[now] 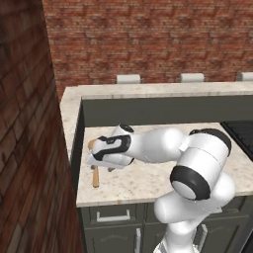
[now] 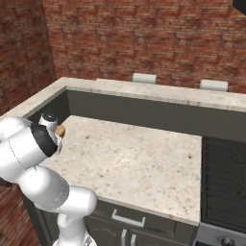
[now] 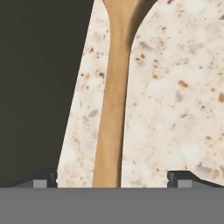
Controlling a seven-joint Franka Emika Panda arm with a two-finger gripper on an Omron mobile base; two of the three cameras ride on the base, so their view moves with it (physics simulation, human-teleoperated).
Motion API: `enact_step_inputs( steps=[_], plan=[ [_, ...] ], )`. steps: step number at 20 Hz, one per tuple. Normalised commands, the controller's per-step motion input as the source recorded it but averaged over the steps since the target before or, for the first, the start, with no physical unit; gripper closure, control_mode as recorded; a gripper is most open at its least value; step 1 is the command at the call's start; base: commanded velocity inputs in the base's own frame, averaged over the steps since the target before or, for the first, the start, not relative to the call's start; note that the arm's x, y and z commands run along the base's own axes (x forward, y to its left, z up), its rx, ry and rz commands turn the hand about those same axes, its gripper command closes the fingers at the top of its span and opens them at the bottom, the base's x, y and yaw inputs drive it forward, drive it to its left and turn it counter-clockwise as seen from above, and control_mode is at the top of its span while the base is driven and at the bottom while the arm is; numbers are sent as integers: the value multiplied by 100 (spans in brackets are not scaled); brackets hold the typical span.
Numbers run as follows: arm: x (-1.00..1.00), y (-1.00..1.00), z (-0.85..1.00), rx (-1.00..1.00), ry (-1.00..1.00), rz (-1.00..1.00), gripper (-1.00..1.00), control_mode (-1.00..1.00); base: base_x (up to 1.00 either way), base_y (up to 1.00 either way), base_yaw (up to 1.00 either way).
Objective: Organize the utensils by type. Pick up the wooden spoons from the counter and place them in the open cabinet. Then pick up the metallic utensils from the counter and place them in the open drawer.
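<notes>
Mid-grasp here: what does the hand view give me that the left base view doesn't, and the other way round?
Hand view alone: the open gripper straddling the wooden spoon's handle, one finger over the dark edge beside the counter.
Left base view alone: the arm reaching left, the raised ledge, the cupboard fronts with bar handles, the brick wall.
Both: that spoon lying near the counter's left edge, its handle end at.

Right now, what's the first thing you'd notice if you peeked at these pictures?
The big white robot arm bends low over the left end of the speckled counter, in front of a red brick wall. Its tool stands open right above a wooden spoon, whose long handle runs between the two tips near the counter's edge.
</notes>
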Motion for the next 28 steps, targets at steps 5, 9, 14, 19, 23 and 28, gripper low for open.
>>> enact_step_inputs(
  steps=[5, 9, 14, 19, 23, 28],
  plan=[
    [14, 11, -22, 0, 0, -1, -100, -100, 0, 0, 0],
    [9, 13, -27, 0, 0, -1, -100, -100, 0, 0, 0],
    [7, 10, -27, 0, 0, -1, -100, -100, 0, 0, 0],
    [9, 10, -28, 0, 0, -1, -100, -100, 0, 0, 0],
    [8, 10, -28, 0, 0, -1, -100, -100, 0, 0, 0],
    [4, 11, -34, 0, 0, -1, 100, -100, 0, 0, 0]
  ],
)
